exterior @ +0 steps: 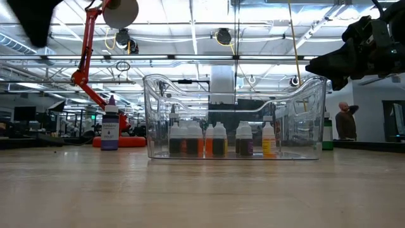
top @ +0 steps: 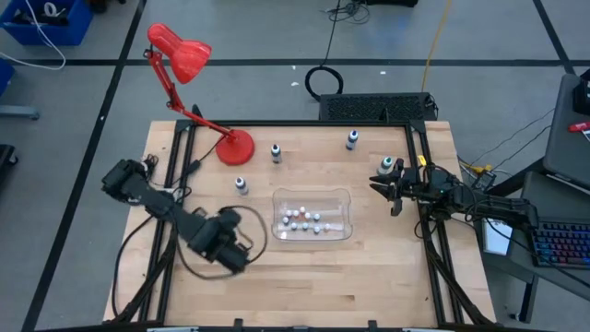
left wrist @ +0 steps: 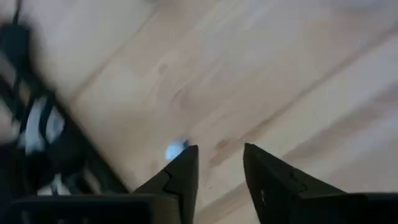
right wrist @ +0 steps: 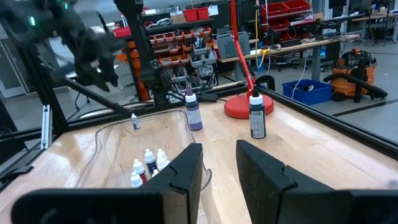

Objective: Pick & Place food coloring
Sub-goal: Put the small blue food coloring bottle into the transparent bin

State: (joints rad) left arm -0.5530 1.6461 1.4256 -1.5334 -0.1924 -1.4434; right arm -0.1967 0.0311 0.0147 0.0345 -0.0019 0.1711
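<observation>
wood table (top: 369, 277), lamp (top: 184, 55) 11 o'clock | bin (top: 343, 198) holds bottles (top: 304, 219) | low view: person (exterior: 345, 121), maybe | left gripper (left wrist: 219, 168), right gripper (right wrist: 219, 163) fingers parted, empty

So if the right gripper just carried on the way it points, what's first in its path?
Most likely the near corner of the clear container. The right gripper, jaws open, aims along that edge. Depth is unclear, so if it misses the rim, the purple bottle comes next.

bin (top: 343, 197): table centre | 4 bottles (top: 276, 152) behind | lamp (top: 234, 147) back-left
</observation>
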